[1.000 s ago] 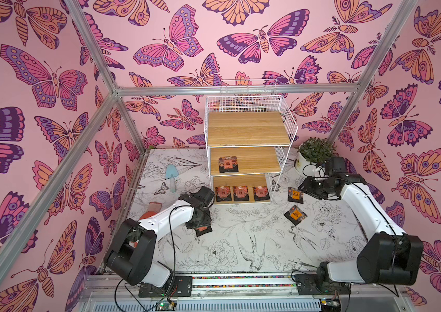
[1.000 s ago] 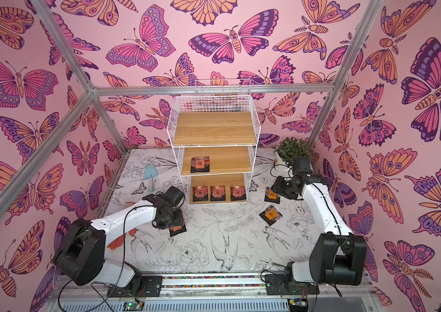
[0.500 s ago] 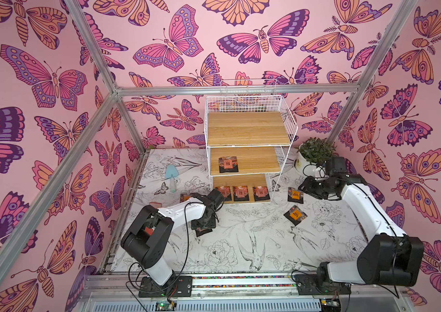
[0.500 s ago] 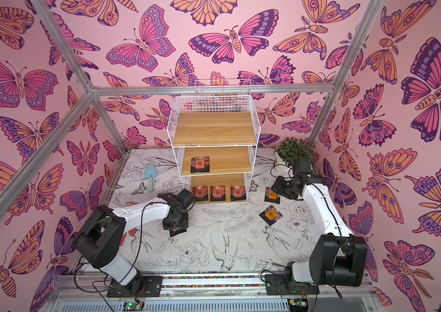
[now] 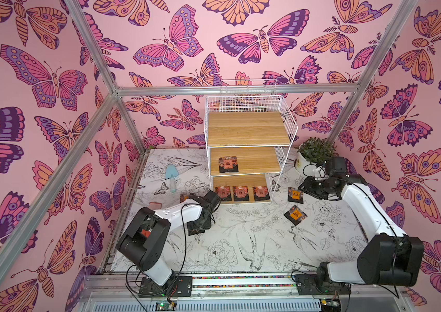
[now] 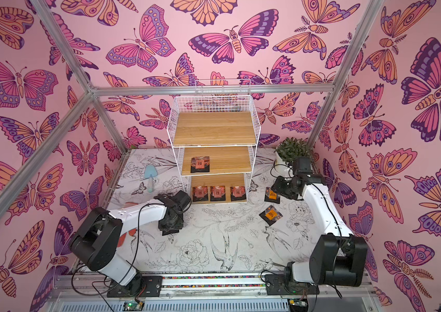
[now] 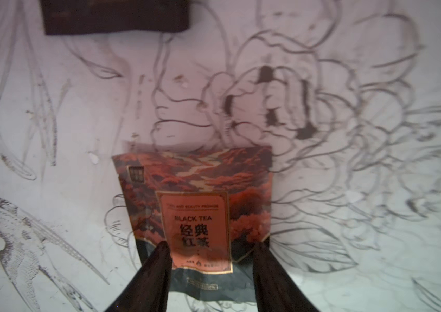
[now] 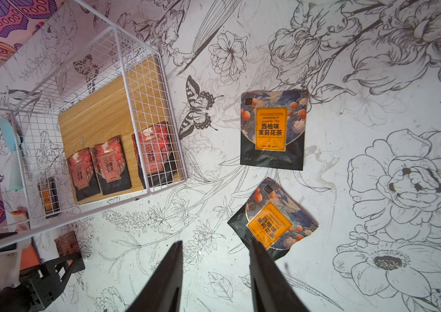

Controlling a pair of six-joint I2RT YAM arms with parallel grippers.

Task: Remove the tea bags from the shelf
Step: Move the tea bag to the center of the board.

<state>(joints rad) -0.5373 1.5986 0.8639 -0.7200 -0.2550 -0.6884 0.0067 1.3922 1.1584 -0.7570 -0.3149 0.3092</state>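
Observation:
The shelf (image 5: 246,129) (image 6: 214,128) stands at the back. One pink-labelled tea bag (image 5: 228,164) lies on its middle board, and three more (image 5: 241,193) (image 8: 108,164) sit in a row on the bottom board. My left gripper (image 5: 199,225) (image 7: 212,247) points straight down, open. Its fingers straddle a pink-labelled tea bag (image 7: 195,205) that lies flat on the table. Two orange-labelled tea bags (image 5: 295,195) (image 5: 295,214) (image 8: 272,129) lie right of the shelf. My right gripper (image 5: 304,187) (image 8: 215,243) hovers beside them, open with nothing between its fingers. Another orange-labelled tea bag (image 5: 184,197) lies left of the shelf.
A white plant pot (image 5: 314,154) stands at the back right, close behind my right wrist. A blue trowel (image 5: 171,175) lies left of the shelf. An orange glove (image 6: 130,235) shows under my left arm. Pink walls close in on three sides.
My left arm's elbow has swung in toward the middle while its gripper stays over the tea bag on the table. The right arm has not moved.

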